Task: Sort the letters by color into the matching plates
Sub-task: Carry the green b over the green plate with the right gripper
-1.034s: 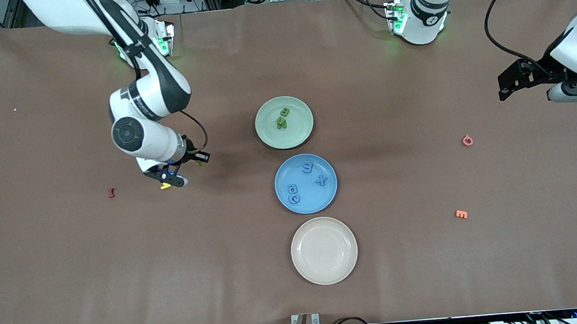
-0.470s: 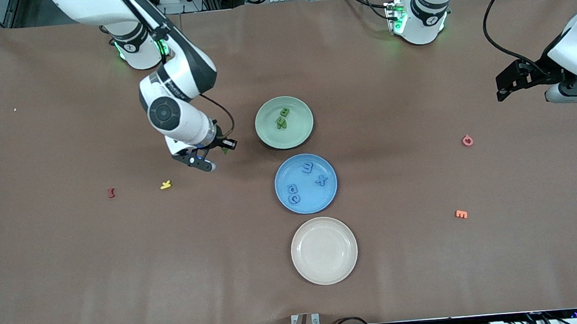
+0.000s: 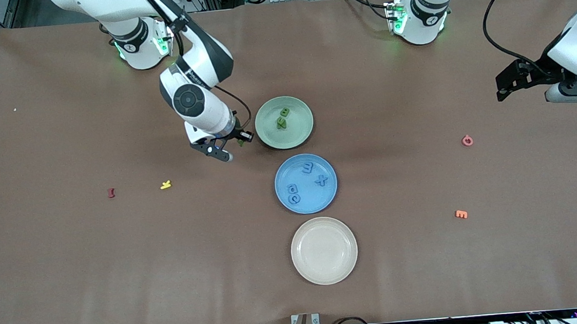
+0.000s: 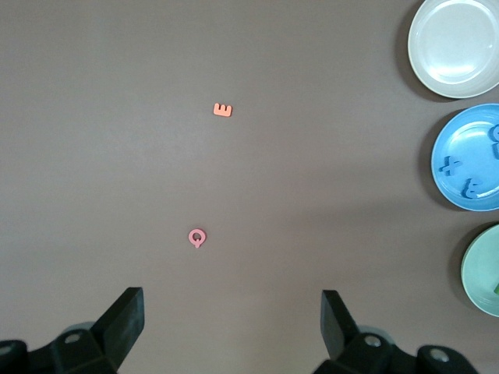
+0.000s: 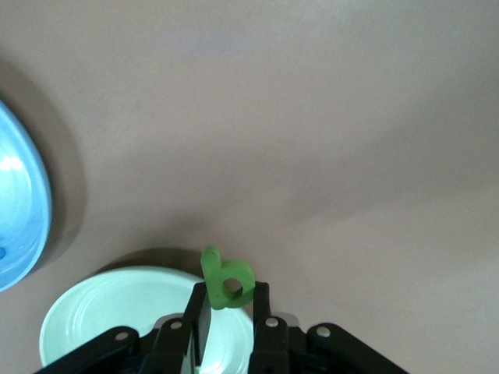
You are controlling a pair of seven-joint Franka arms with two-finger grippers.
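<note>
My right gripper is shut on a green letter, over the table just beside the pale green plate, toward the right arm's end. In the right wrist view the letter sticks out between the fingers, with the green plate under them. Two green letters lie in that plate. The blue plate holds several blue letters. My left gripper is open and empty, waiting over the left arm's end of the table; it also shows in the left wrist view.
A beige plate lies nearest the front camera. A yellow letter and a dark red letter lie toward the right arm's end. A pink letter and an orange letter lie toward the left arm's end.
My right gripper has moved from over the yellow letter to the edge of the green plate, carrying the green letter. The left arm has hardly moved.
</note>
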